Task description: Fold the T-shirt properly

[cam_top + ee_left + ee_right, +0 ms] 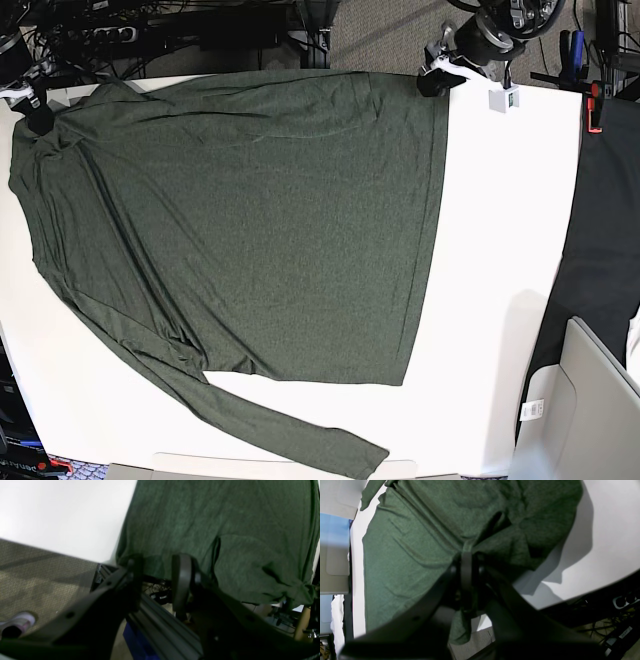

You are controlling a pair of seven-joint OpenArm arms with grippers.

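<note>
Bright, even overhead light on the base view; dim, soft-focus, edge-warped wrist views with hard shadows

A large dark olive-green heathered knit T-shirt with long sleeves (260, 230) shows a fine mottled fleck of lighter and darker green, with no print or stripe. It lies on a plain white tabletop (500, 250) that carries soft grey shadows. The left gripper (160, 580) and right gripper (467, 580) are matte black. The carpeted floor (37, 580) is speckled beige-grey. A shoe (18, 623) is white with pale pink.
</note>
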